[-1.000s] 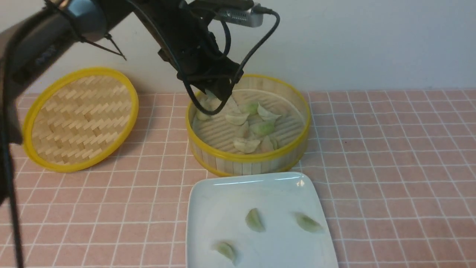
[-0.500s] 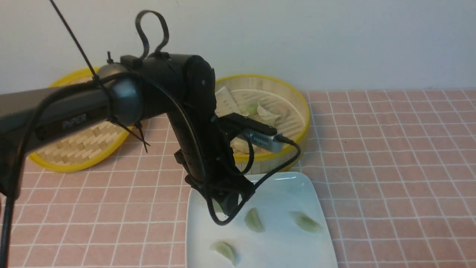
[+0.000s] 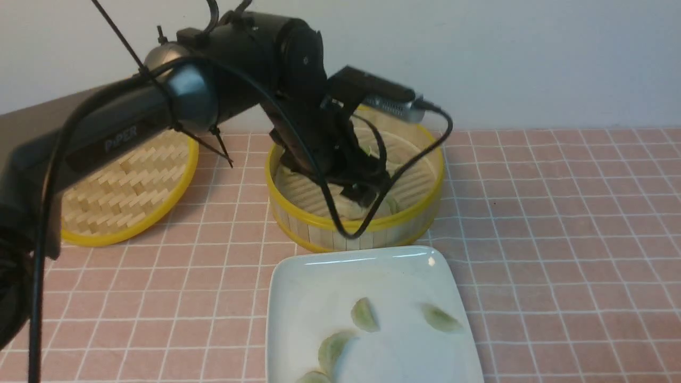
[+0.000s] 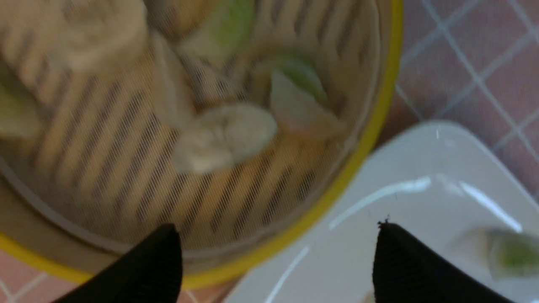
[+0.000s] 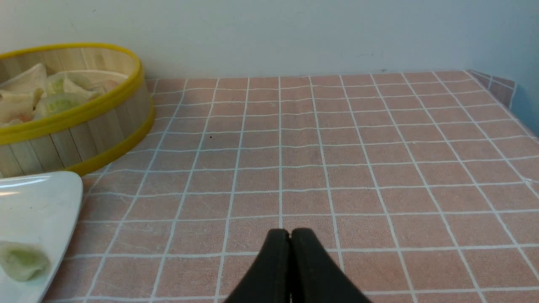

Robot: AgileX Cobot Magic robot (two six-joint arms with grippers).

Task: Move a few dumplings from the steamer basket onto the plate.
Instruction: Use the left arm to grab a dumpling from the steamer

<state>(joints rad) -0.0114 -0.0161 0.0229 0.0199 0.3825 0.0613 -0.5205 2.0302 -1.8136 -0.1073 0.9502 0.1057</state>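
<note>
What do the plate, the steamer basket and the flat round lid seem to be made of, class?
Plate: probably glazed ceramic, glossy white, with bright highlights along its rim.
Basket: apparently bamboo, lightly finished; pale upright slats show.
Lid: likely bamboo too, its strips visibly woven inside a yellow rim.

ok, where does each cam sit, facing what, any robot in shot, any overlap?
Front: between arms, facing forward; black left arm.
Left wrist: down on round bamboo basket; open end effector.
Right wrist: across pink tiled tabletop; shut end effector.
Both wrists share basket and white square plate.
</note>
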